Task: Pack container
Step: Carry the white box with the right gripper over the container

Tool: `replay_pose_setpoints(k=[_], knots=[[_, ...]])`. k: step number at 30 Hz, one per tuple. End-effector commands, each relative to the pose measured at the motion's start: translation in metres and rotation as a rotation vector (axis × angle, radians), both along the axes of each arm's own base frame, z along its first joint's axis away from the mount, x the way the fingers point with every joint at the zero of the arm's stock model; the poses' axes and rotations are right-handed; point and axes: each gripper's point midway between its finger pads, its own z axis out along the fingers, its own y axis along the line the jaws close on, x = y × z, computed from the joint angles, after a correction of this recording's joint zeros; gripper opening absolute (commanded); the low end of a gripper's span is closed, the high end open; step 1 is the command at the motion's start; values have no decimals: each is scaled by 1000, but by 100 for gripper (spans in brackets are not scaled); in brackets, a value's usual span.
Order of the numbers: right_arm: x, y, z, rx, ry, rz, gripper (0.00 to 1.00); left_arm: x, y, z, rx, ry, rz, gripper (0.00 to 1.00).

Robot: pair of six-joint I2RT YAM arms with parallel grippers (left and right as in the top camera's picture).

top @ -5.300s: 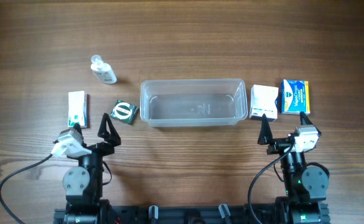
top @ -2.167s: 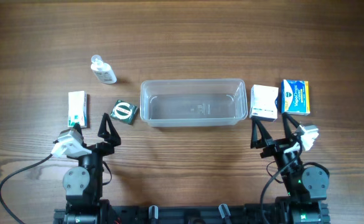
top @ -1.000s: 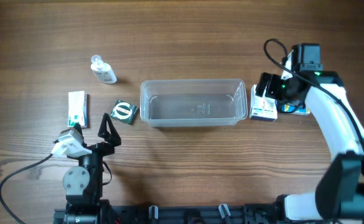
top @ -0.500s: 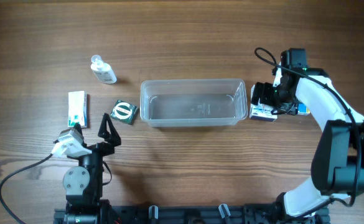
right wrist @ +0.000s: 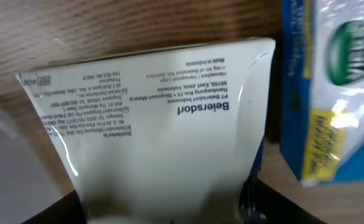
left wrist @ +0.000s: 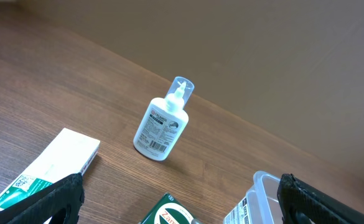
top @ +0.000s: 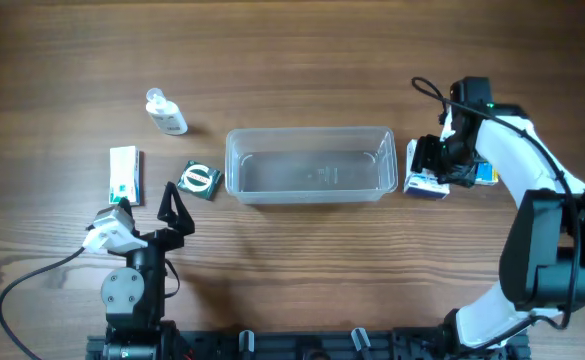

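Your clear rectangular plastic container (top: 309, 165) lies rim-up, long axis left-right, with open wooden table (top: 302, 60) beyond. Right gripper (top: 433, 168) straddles the white carton (right wrist: 163, 137) beside its right end, grip unclear; left gripper (top: 146, 200) gapes.

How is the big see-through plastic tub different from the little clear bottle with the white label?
The clear rectangular tub is much bigger than the small clear bottle. The tub is open on top and empty; the bottle is topped by a narrow cap and carries a printed label. The tub sits mid-table, while the bottle is off to the left. Both are see-through and rest on the wooden table.
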Motion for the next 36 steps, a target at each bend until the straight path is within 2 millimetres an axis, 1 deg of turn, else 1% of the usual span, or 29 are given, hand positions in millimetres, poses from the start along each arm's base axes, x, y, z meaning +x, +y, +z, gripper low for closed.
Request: replay_pose_setpoints(k=[1, 2, 3, 4, 5, 6, 8, 9, 11, 13, 14, 16, 20, 22, 26, 31, 36], knots=[[27, -1, 77, -30, -183, 29, 74, 0, 1, -1, 8, 4, 0, 100], [28, 2, 90, -30, -207, 37, 74, 0, 1, -1, 8, 4, 0, 100], [28, 6, 107, -31, -239, 49, 73, 0, 1, -1, 8, 4, 1, 100], [27, 13, 126, -30, -283, 70, 73, 0, 1, -1, 8, 4, 1, 100], [26, 18, 137, -28, -310, 85, 72, 0, 1, -1, 8, 4, 1, 100], [23, 28, 151, -23, -354, 111, 71, 0, 1, -1, 8, 4, 1, 100], [18, 42, 165, -16, -394, 152, 71, 0, 1, -1, 8, 4, 1, 100], [13, 54, 172, -8, -414, 187, 71, 0, 1, -1, 8, 4, 1, 100], [7, 75, 175, 10, -417, 232, 71, 0, 1, -1, 8, 4, 0, 100], [-1, 98, 168, 34, -392, 252, 71, 0, 1, -1, 8, 4, 0, 100], [-3, 104, 164, 38, -379, 247, 71, 0, 1, -1, 8, 4, 0, 100], [-7, 113, 147, 15, -333, 217, 71, 0, 1, -1, 8, 4, 0, 100], [-9, 122, 112, -1, -259, 191, 72, 0, 1, -1, 8, 4, 1, 100], [-9, 122, 93, -12, -218, 174, 72, 0, 1, -1, 8, 4, 1, 100], [-7, 123, 66, -28, -156, 165, 72, 0, 1, -1, 8, 4, 1, 100], [-2, 125, 51, -34, -135, 165, 72, 0, 1, -1, 8, 4, 0, 100], [6, 130, 52, -19, -164, 169, 72, 0, 1, -1, 8, 4, 1, 100]])
